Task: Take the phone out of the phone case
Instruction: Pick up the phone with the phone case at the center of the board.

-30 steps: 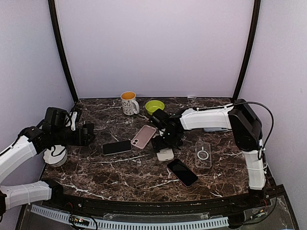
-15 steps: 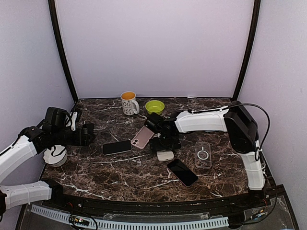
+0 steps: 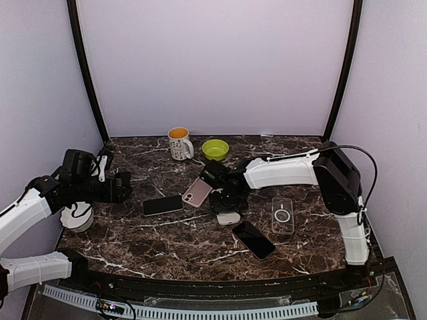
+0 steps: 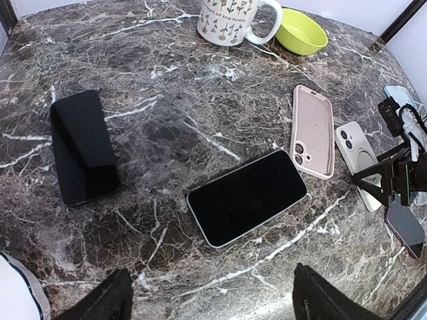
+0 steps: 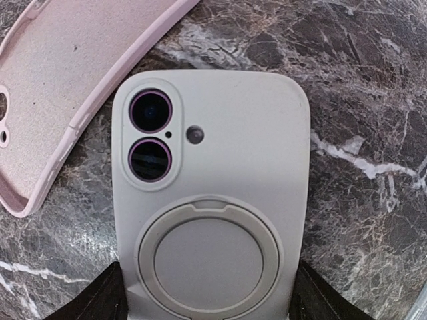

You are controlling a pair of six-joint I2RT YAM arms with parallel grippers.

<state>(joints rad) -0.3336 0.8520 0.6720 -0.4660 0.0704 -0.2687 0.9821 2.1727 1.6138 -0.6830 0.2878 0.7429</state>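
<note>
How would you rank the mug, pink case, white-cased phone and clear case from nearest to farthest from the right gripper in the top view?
From the right gripper:
1. The white-cased phone, directly under it.
2. The pink case, just to its left.
3. The clear case, out to its right.
4. The mug, far back on the left.
</note>
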